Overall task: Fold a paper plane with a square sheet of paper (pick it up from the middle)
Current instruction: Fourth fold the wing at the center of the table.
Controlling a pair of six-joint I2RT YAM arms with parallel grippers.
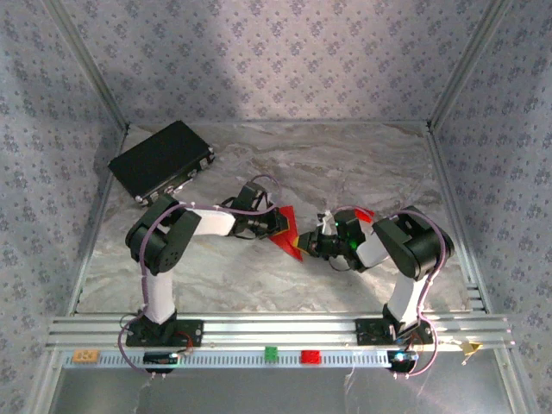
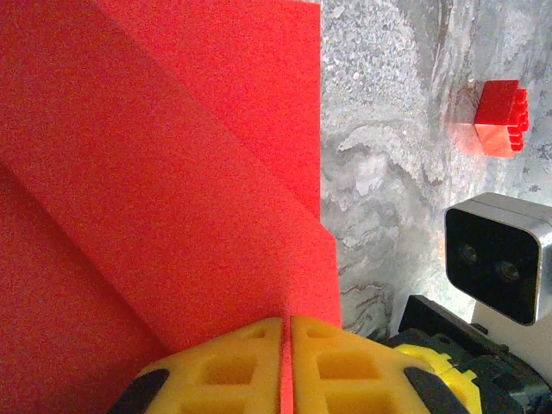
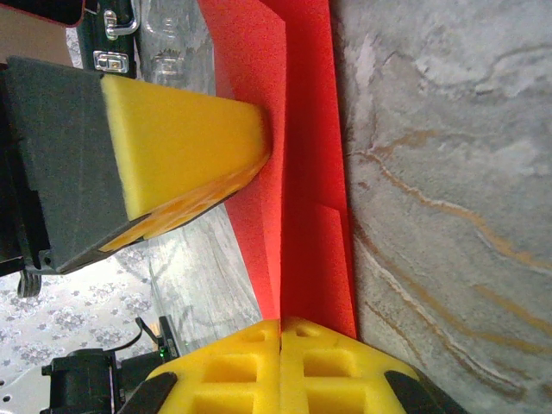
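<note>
Nearest in the overhead view, the rail (image 1: 276,328) carries both arms, which bend inward to meet over the middle of the marbled tabletop (image 1: 345,164). Between them is the square sheet of paper (image 1: 287,231), already folded to a red triangle, with the left claw (image 1: 274,226) at its left side and the right claw (image 1: 309,246) at its near right tip; a black box (image 1: 161,159) lies well apart at far left. From the left wrist, yellow pads are pressed together on the sheet's edge (image 2: 172,172), with layered folds fanning away and a small red block (image 2: 496,118) off to the right on the tabletop. From the right wrist, that claw (image 3: 280,362) likewise pinches a folded edge of the sheet (image 3: 302,172), held on edge beside the tabletop. The paper looks thin, light but stiff enough to hold its folds, yet likely to buckle, slip or tear if pulled. The doubled layers along a crease seem the stiffest place to grip, close to the fold being worked.
</note>
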